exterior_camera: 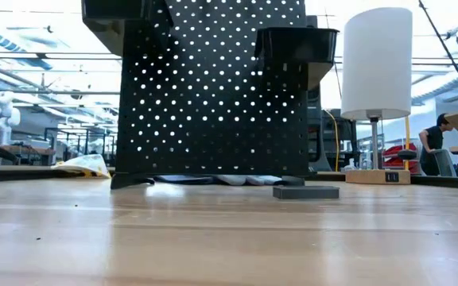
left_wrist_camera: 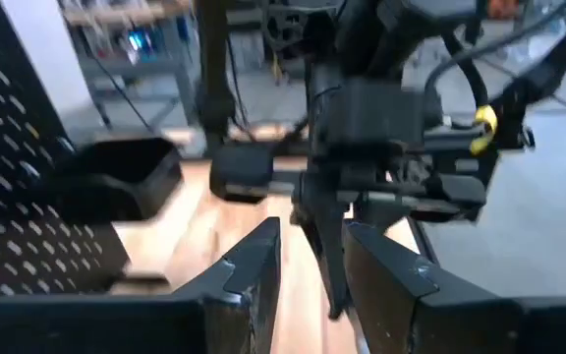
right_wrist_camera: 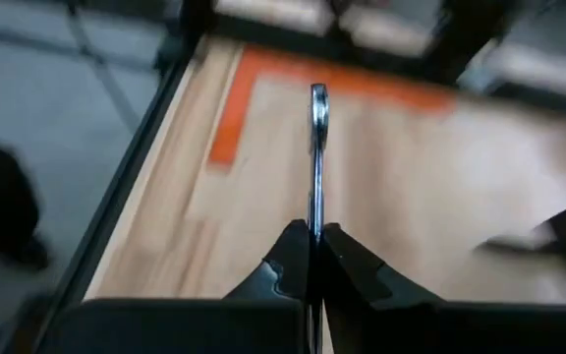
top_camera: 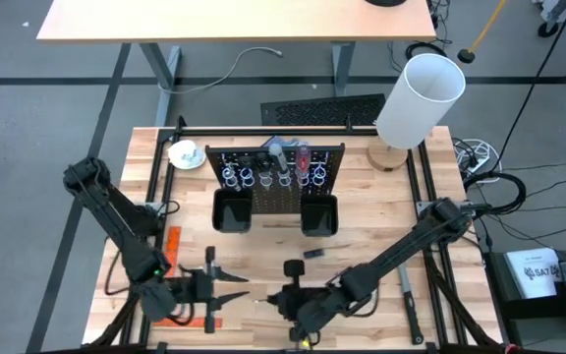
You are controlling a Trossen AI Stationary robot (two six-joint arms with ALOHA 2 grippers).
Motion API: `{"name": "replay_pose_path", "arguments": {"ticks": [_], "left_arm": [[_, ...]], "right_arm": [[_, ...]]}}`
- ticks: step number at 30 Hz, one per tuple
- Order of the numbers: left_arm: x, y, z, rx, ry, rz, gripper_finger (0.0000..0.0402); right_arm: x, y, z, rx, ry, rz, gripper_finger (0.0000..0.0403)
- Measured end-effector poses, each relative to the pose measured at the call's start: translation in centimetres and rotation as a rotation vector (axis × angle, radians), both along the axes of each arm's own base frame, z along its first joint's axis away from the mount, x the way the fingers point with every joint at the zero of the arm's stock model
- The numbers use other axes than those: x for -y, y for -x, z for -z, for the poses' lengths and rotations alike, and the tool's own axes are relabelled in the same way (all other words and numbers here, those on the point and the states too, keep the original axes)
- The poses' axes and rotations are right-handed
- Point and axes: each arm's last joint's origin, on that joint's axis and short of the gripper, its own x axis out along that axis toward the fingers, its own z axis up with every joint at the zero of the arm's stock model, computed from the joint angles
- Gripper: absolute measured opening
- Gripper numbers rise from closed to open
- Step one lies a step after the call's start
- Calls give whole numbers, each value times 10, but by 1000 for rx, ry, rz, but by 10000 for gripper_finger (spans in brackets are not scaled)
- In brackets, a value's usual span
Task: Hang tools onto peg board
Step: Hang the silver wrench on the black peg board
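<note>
Right claw (right_wrist_camera: 312, 258) pinching wrench (right_wrist_camera: 317, 157) by one end, long axis running straight out from fingertips. Left claw (left_wrist_camera: 308, 258) spread, empty, just beside. Both at near edge of surface (top_camera: 381, 231), well apart from peg board (top_camera: 275, 169); right claw nearer.

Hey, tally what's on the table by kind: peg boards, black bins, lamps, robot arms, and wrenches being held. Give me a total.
peg board: 1
black bins: 2
lamp: 1
robot arms: 2
wrench gripped in the right hand: 1
Total: 7
</note>
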Motion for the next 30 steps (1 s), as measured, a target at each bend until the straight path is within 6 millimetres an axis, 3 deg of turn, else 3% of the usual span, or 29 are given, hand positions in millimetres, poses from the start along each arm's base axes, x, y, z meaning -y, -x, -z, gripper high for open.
{"name": "replay_pose_path", "arguments": {"ticks": [5,10,14,19,26,30], "left_arm": [[-3,11,-26,112,-24,-7,121],[-10,20,-44,178,-28,-2,121],[-14,24,-51,193,-21,0,121],[-12,29,-52,191,-22,17,121],[-7,34,-51,188,-23,43,121],[-6,36,-51,189,-22,53,121]], "right_arm": [[16,19,-66,188,80,68,5],[33,50,-124,316,163,146,5],[45,71,-153,373,221,231,5],[57,82,-160,390,240,270,5],[71,86,-134,494,171,277,5],[83,110,-141,667,93,202,5]]}}
